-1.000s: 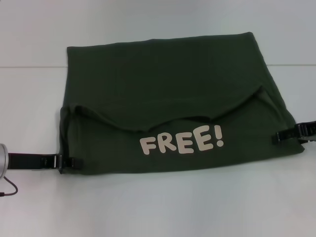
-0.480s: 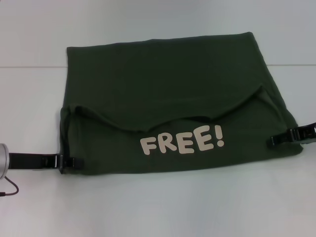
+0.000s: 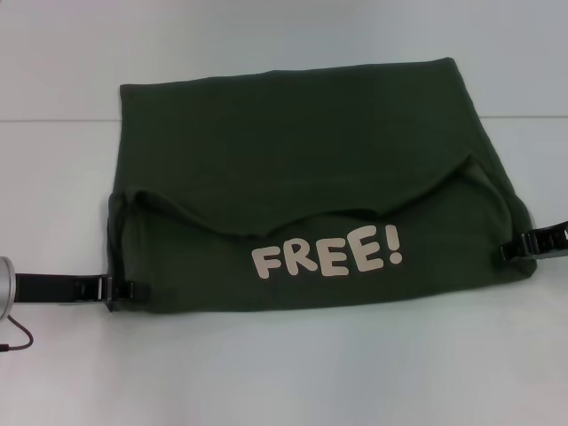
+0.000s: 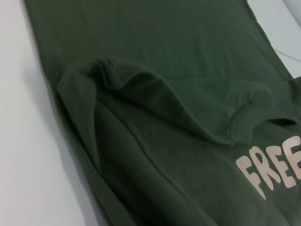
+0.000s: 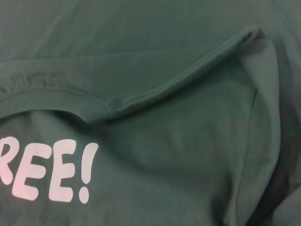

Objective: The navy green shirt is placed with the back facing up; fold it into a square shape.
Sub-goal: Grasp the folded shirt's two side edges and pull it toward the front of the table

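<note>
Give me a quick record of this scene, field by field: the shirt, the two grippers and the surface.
shirt: dark green shirt, near part folded over, cream FREE! lettering facing up
left gripper: left gripper at the shirt's near left edge
right gripper: right gripper at the shirt's right edge
surface: white table
fold: not yet a square
</note>
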### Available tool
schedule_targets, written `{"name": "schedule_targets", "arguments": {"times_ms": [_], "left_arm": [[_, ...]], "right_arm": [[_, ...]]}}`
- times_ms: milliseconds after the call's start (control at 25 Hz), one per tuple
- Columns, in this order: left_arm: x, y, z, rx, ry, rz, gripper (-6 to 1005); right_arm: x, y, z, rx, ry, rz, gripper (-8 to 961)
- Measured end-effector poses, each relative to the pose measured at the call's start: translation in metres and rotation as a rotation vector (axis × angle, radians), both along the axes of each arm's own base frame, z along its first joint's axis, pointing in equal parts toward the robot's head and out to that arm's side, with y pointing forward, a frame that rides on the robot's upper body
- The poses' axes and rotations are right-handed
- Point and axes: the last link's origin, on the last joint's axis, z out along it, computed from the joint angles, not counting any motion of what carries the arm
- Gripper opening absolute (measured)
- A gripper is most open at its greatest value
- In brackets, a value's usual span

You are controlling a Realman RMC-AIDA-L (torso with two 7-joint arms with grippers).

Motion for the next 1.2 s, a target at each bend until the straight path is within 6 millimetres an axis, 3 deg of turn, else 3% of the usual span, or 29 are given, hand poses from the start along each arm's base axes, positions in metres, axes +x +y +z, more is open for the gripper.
{"name": "schedule_targets", "arguments": {"times_ms": [160, 240, 560, 760, 920, 1200], "left_arm": [[0.000, 0.000, 0.000, 0.002, -0.003, 0.005, 42], [0.000, 0.000, 0.000, 0.003, -0.004, 0.008, 42], [0.002, -0.002, 0.001, -0.006, -0.025, 0.013, 42], [0.007, -0.012, 0.002, -0.086, -0.051, -0.005, 42], [0.012, -0.024, 0.007, -0.167, -0.083, -0.025, 42], [0.018, -0.053, 0.015, -0.380, -0.117, -0.043, 42]], "right_arm": [[0.001, 0.000, 0.002, 0.003, -0.002, -0.001, 373], [0.001, 0.001, 0.002, 0.004, -0.002, -0.003, 128], [0.002, 0.000, 0.006, -0.004, -0.006, -0.004, 60], [-0.002, -0.012, 0.021, -0.071, 0.003, 0.007, 34], [-0.001, -0.034, 0.027, -0.183, 0.029, -0.005, 34], [0.011, -0.085, 0.019, -0.423, 0.111, -0.015, 34]]}}
